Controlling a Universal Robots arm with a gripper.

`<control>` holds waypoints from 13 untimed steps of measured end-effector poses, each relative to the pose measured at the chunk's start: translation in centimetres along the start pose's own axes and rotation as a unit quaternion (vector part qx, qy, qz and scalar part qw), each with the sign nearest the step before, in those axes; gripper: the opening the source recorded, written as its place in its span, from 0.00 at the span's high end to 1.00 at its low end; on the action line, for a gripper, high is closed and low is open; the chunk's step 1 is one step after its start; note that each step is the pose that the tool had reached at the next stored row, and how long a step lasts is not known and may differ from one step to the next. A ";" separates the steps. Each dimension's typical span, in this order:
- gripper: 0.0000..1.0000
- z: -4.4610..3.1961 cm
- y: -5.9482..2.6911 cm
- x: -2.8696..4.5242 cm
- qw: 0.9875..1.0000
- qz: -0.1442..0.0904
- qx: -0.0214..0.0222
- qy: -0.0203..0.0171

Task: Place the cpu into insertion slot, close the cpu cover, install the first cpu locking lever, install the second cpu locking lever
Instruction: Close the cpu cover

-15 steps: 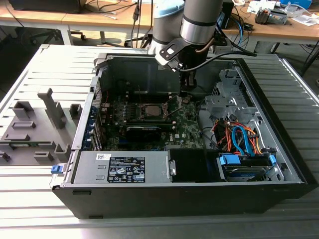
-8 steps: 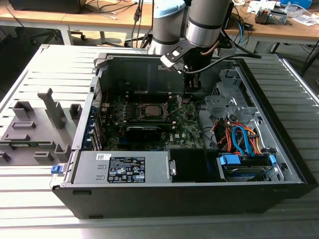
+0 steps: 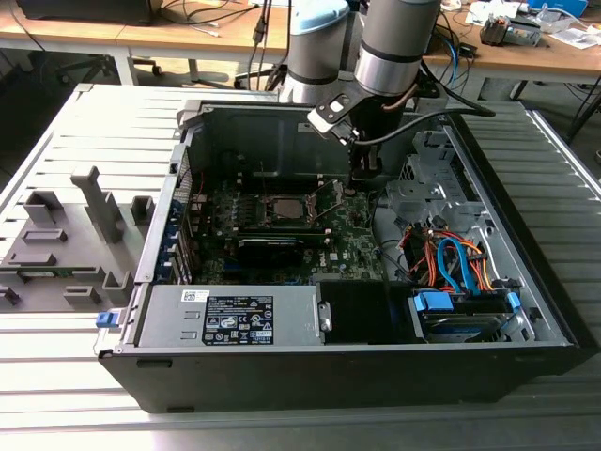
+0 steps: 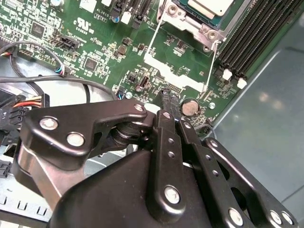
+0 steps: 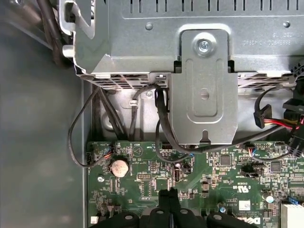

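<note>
Inside the computer case (image 3: 282, 376): the motherboard (image 3: 347, 254) lies flat on the case floor
Insertion slot (image 3: 265, 209): about midway along the motherboard's far edge, to the exterior view's left of the arm
Cpu (image 4: 209, 5): its pale top sits in the slot, with a green rim showing round it
Cpu cover (image 4: 184, 23): a silvery frame; it looks open, swung up off the chip
Locking levers (image 4: 152, 40): two thin pale wires run out from the slot's corners across the board; they look unlatched
Handling, cpu: probably light, stiff and thin with a fragile underside, so best touched only at its edges
Handling, cover and levers: the cover is likely springy sheet metal that will push back; the wire levers look stiff and slippery, best caught near the free end
Gripper (image 4: 166, 95): its fingers are pressed together with nothing between them; the tips are low over the motherboard's edge on the exterior view's right, just beside the coin cell (image 5: 118, 167) and apart from the slot; contact with the board cannot be told
Drive cage (image 3: 423, 202): grey metal along the case's wall on the exterior view's right
</note>
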State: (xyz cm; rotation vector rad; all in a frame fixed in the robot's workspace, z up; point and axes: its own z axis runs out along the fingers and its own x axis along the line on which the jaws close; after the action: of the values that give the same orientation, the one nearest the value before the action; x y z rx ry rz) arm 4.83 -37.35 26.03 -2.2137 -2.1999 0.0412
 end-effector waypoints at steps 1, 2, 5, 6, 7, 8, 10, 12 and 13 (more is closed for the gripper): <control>0.89 0.19 0.04 0.00 1.000 0.000 0.000 0.000; 0.89 0.46 0.05 0.00 1.000 0.000 0.001 0.000; 0.89 0.89 0.07 0.00 1.000 0.000 0.001 0.000; 0.89 0.92 0.07 0.00 1.000 0.000 0.001 0.000; 0.89 0.93 0.05 0.00 1.000 0.000 0.001 0.000; 0.89 0.96 0.00 0.00 1.000 0.000 0.001 0.000; 0.89 1.00 -0.17 0.00 1.000 0.000 0.001 0.000; 0.89 1.01 -0.39 0.00 1.000 0.000 0.001 0.000; 0.89 1.01 -0.51 0.01 1.000 0.000 0.001 0.000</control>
State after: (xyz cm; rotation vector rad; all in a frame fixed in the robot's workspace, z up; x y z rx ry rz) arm 4.28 -37.34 25.03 -2.2121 -2.1992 0.0437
